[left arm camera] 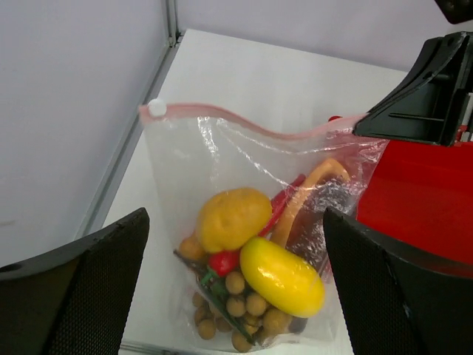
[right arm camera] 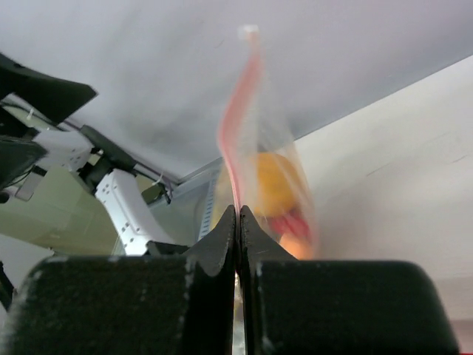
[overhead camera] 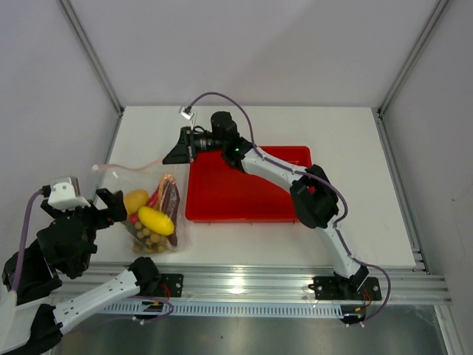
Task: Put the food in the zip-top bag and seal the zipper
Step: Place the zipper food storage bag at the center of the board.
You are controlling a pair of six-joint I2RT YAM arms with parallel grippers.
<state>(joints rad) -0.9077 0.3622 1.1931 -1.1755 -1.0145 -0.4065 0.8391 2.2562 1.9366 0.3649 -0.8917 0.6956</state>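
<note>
Here, the outstretched right claw (overhead camera: 171, 155) pinches the zipper (left arm camera: 192, 109); left claw (overhead camera: 107, 205) gapes nearby.

The right gripper (overhead camera: 179, 151) pinches the zipper (overhead camera: 133, 166). Food (overhead camera: 155, 220) fills the bag (overhead camera: 118, 182); the left gripper (overhead camera: 111, 203) gapes beside it.

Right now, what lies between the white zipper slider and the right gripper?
Only the wavy pinkish zipper strip of the clear plastic bag, pinched in the right gripper; left wrist view.
</note>
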